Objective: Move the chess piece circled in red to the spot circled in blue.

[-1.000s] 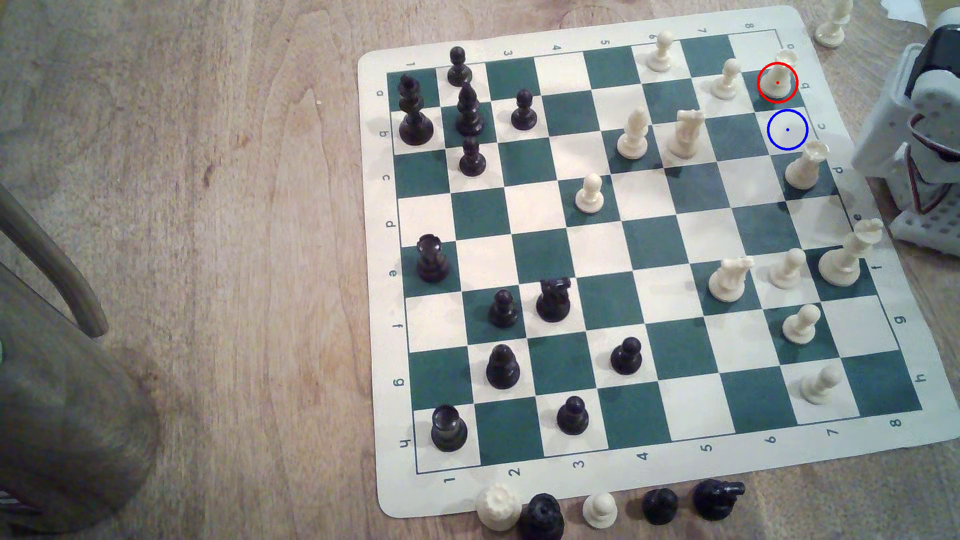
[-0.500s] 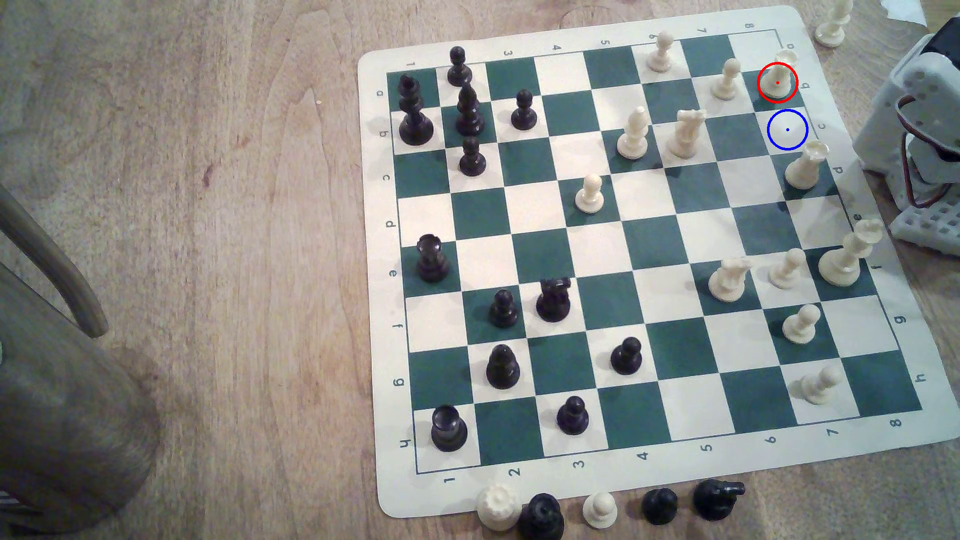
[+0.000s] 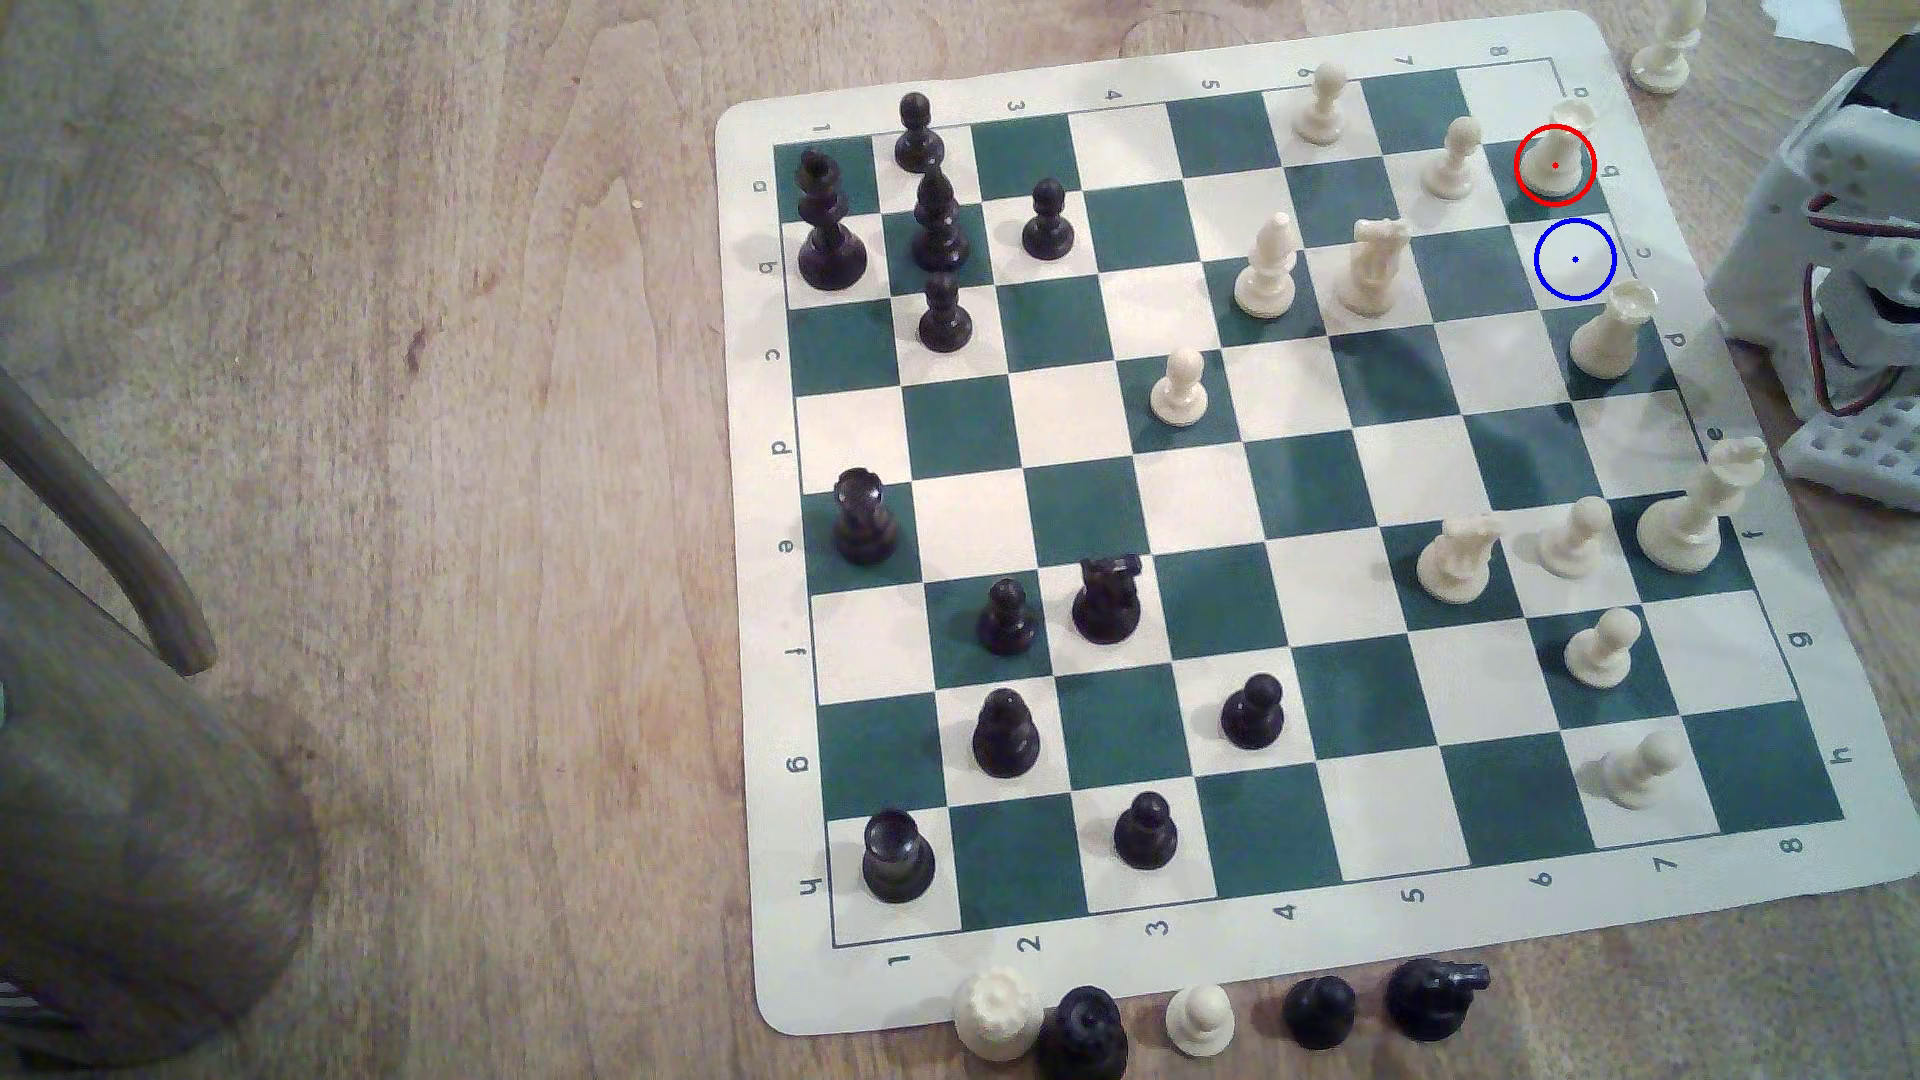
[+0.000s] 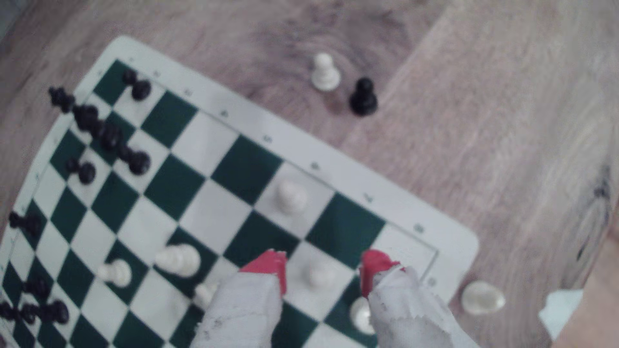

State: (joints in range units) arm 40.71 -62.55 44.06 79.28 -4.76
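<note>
On the exterior view's left a large grey object with a curved handle stands on the wooden worktop point(image 3: 416, 519). The chess mat point(image 3: 743, 582) lies right of it, with black pieces along its left files, among them a black king point(image 3: 829, 223) near the far-left corner and a black rook point(image 3: 897, 854) at the near-left corner. A cream pawn point(image 3: 1179, 386) stands alone near the middle, and a cream bishop point(image 3: 1268, 267) and a cream knight point(image 3: 1374, 268) stand side by side further right. Off the mat's near edge sits a row of captured pieces, cream and black mixed.

Toward the far-right corner, the chess piece circled in red point(image 3: 1555, 156) stands upright on a dark green square. The spot circled in blue point(image 3: 1575, 260), a cream square, lies next to it on the near side and holds no piece. A cream rook point(image 3: 1610, 330) stands one square nearer again. The white robot arm point(image 3: 1839, 270) rises just off the mat's right edge.

In the blurred wrist view, the gripper point(image 4: 323, 272) hangs above that corner, its red-tipped jaws spread apart and holding nothing. A cream pawn point(image 4: 320, 272) shows in the gap between them, and the circled piece point(image 4: 361, 314) peeks out beside one jaw
</note>
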